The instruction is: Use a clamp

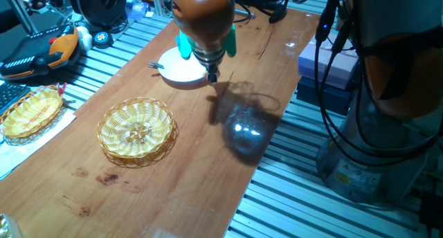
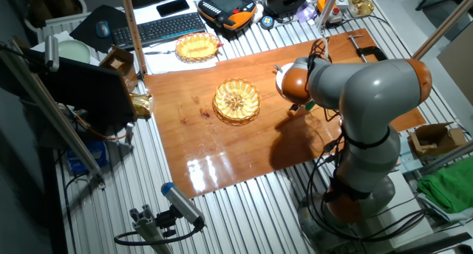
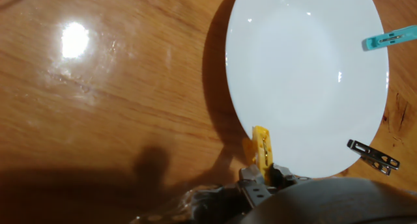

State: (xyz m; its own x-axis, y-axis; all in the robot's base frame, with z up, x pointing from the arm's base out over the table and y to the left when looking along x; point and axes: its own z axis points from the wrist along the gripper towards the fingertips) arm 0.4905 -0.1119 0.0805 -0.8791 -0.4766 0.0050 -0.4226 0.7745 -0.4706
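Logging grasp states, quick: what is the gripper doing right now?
Gripper: shut on the yellow clamp, held at the rim of the white plate.

**Materials and surface finishes at the worktop**

Worktop (image 3: 117,120): varnished wood, glossy, with visible grain and lamp glare. Plate (image 3: 300,74): smooth, glossy white, ceramic-like. Clamp (image 3: 262,146): yellow, plastic-looking, held between bare metal jaws. Basket (image 1: 136,130): woven wicker, rough and open-textured. Arm casing (image 2: 377,84): smooth grey and orange, semi-gloss.
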